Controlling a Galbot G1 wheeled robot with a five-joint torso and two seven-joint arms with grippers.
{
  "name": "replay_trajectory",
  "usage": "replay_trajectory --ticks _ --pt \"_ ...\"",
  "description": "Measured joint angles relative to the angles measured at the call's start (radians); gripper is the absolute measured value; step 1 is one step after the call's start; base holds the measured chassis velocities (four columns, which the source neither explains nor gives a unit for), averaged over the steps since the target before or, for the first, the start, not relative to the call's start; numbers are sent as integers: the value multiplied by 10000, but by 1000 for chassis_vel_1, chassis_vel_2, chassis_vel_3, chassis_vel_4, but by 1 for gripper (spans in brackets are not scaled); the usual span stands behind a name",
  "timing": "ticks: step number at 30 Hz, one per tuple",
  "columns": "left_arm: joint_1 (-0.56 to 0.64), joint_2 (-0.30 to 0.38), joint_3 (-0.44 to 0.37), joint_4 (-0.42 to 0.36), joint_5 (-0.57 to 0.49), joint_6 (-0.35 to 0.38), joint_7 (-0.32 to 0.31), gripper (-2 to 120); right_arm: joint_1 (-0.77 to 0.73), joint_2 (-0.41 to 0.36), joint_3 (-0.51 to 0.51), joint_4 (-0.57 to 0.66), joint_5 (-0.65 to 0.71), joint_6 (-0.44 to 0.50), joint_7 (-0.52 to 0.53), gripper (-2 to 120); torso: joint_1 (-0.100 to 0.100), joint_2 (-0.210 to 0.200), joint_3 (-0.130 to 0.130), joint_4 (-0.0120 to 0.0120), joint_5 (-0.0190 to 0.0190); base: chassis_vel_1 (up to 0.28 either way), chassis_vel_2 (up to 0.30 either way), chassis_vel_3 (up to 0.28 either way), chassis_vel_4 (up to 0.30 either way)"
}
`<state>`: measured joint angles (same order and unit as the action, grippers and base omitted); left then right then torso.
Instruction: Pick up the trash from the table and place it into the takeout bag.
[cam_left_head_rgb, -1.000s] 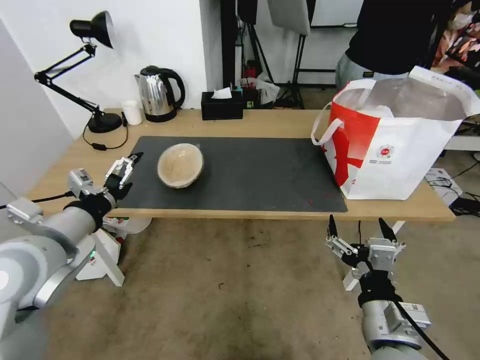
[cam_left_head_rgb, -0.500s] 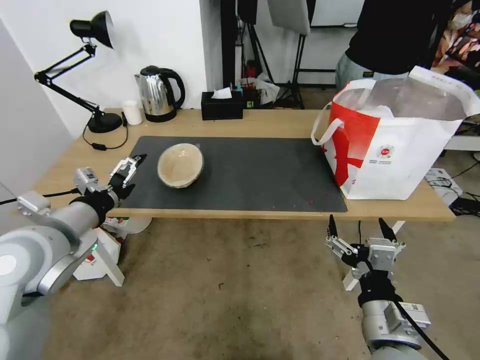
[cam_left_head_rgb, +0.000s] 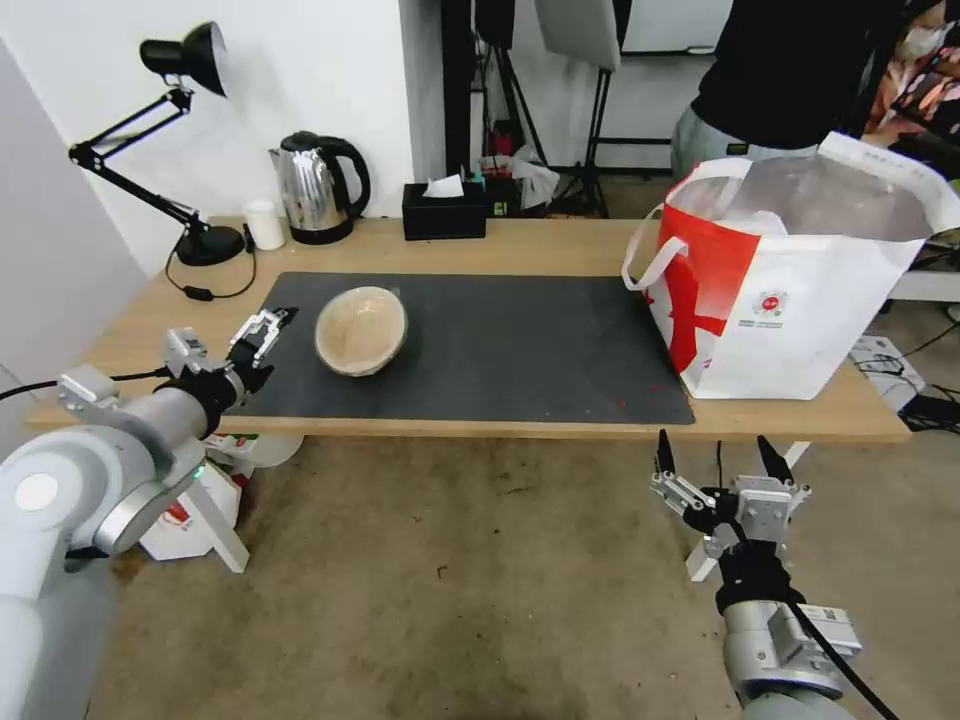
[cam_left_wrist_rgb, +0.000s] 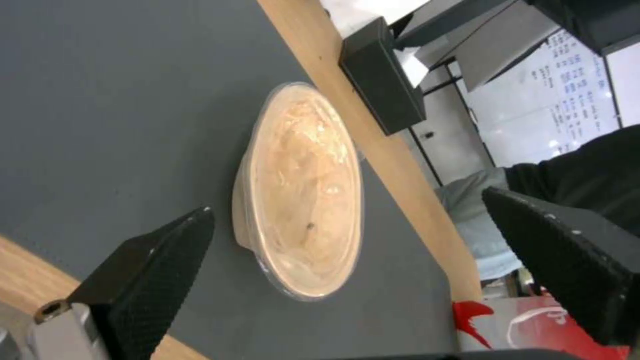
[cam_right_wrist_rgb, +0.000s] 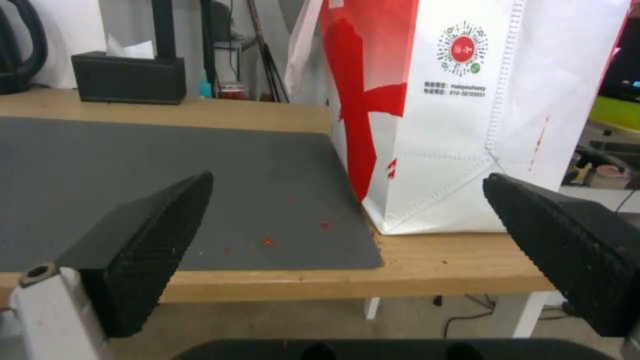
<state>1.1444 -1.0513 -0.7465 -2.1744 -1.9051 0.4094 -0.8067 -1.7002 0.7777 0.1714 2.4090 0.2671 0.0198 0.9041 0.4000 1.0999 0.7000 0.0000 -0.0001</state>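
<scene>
One piece of trash is left on your desk (cam_left_head_rgb: 520, 236): the beige bowl (cam_left_head_rgb: 361, 330), sitting on the dark grey mat (cam_left_head_rgb: 520, 345) near its left end. Over the last second your left claw (cam_left_head_rgb: 262, 335) has crept from the mat's left edge towards the bowl, fingers spread wide, so it looks lined up for a grasp. The bowl is round and shallow, with a thin clear rim and a glossy, smeared inside; it may flex or slip. Your right claw (cam_left_head_rgb: 712, 462) hangs parked just in front of the desk's front edge, fingers apart. The takeout bag (cam_left_head_rgb: 790, 290) stands open at the right end, stiff-sided, with a silvery lining.
</scene>
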Motion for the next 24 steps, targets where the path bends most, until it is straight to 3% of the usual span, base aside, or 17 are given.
replay_trajectory --ticks 24 --pt "-1123 -24 1140 1088 233 -14 -495 100 0 0 0 0 0 0 -1 100 0 2 0 0 0 0 0 0 0"
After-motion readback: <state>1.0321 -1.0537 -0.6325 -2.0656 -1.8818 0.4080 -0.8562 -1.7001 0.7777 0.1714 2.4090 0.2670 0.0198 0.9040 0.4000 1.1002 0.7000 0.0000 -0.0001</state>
